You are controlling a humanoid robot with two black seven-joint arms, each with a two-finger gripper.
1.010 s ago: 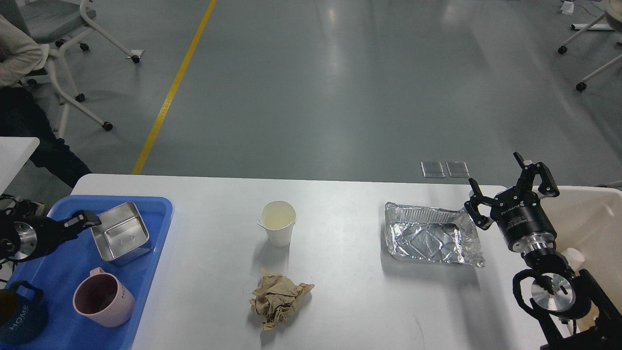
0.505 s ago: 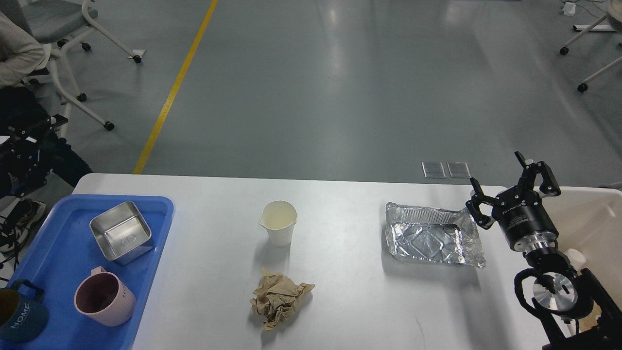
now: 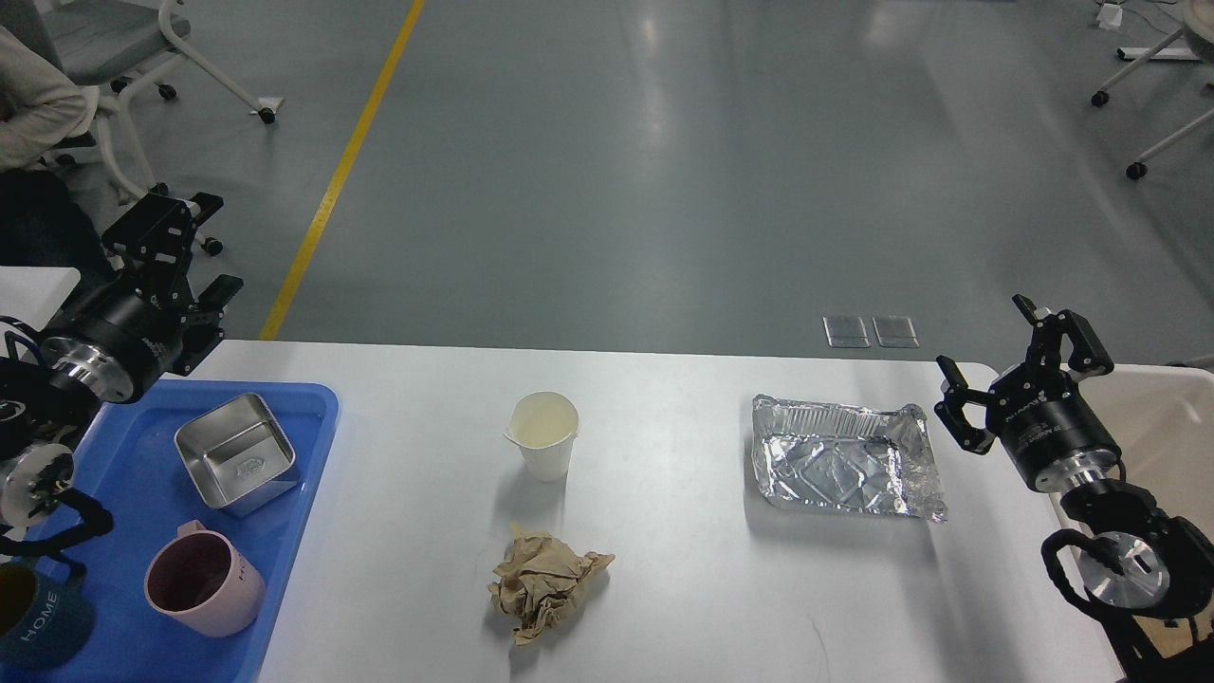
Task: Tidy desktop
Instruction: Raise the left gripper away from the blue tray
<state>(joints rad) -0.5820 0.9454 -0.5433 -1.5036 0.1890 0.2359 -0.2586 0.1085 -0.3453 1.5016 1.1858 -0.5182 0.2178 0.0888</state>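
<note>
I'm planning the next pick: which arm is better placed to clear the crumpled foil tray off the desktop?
Right. The right gripper hovers open just beside the foil tray, next to the cream bin. The left gripper is raised over the blue tray, at the left end of the desktop.

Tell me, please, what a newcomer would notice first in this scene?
Probably the shiny foil tray on the right of the desktop, with the right tool open beside it. Next come the paper cup and crumpled brown paper at the centre, then the blue tray at left holding mugs.
</note>
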